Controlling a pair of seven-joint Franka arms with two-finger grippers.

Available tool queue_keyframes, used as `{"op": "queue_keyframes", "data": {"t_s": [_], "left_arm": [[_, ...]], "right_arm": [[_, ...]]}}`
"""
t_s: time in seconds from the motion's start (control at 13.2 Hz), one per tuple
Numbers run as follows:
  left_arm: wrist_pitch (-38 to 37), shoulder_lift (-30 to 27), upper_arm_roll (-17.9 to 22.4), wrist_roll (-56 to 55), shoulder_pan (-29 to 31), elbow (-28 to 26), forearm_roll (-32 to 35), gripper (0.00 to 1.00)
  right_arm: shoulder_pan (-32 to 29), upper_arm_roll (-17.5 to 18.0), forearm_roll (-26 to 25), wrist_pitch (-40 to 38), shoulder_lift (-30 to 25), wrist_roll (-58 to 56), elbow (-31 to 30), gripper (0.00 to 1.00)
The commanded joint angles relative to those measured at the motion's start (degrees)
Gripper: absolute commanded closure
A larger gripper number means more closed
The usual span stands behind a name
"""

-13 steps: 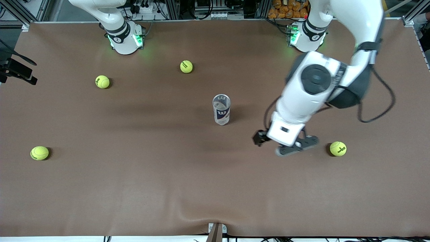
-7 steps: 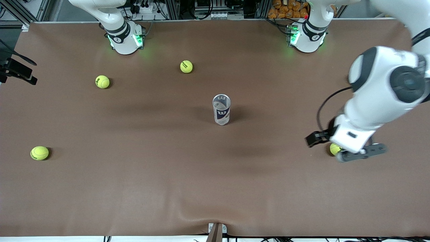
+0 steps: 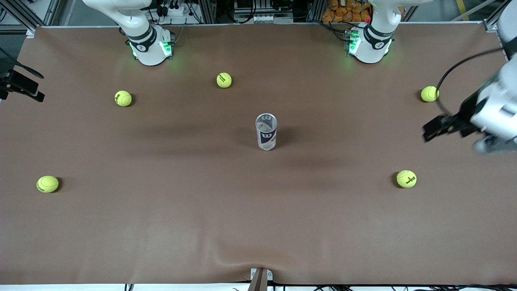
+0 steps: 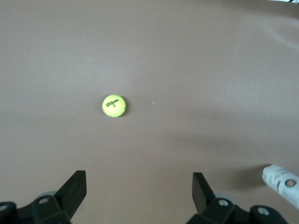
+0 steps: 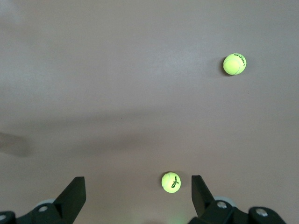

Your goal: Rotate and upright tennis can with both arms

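The tennis can (image 3: 266,131) stands upright near the middle of the brown table, open silver rim up, navy "W" label showing. Nothing touches it. My left gripper (image 3: 490,144) hangs high over the table at the left arm's end, far from the can. In the left wrist view it (image 4: 139,186) is open and empty, with the can (image 4: 281,178) at the picture's edge. My right gripper (image 5: 138,189) is open and empty over bare table. It shows partly in the front view; the right arm's base (image 3: 150,46) shows there too.
Several yellow-green tennis balls lie scattered: two (image 3: 224,80) (image 3: 123,98) near the right arm's base, one (image 3: 47,184) toward the right arm's end, two (image 3: 429,93) (image 3: 406,178) toward the left arm's end. The left arm's base (image 3: 368,44) stands at the table's back edge.
The left arm has swung from beside the can out to its own end of the table, uncovering a ball there. The can and the other balls have not moved.
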Motion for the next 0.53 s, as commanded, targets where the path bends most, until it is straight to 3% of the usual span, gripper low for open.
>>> {"op": "queue_keyframes", "data": {"t_s": [0.0,0.3,0.46], "left_arm": [[0.46,-7.74,1.97,3.02,-0.72,-9.3,-1.09,0.0],[0.63,-15.22,2.14,3.03,-0.19,-17.32,-1.09,0.0],[2.47,-14.46,2.75,5.47,-0.19,-16.81,-0.48,0.0]], "right_arm": [[-0.91,0.66,-0.13,-0.57,-0.51,-0.51,0.23,0.0],[-0.91,0.66,-0.13,-0.57,-0.51,-0.51,0.23,0.0],[-0.91,0.66,-0.13,-0.57,-0.51,-0.51,0.23,0.0]]}}
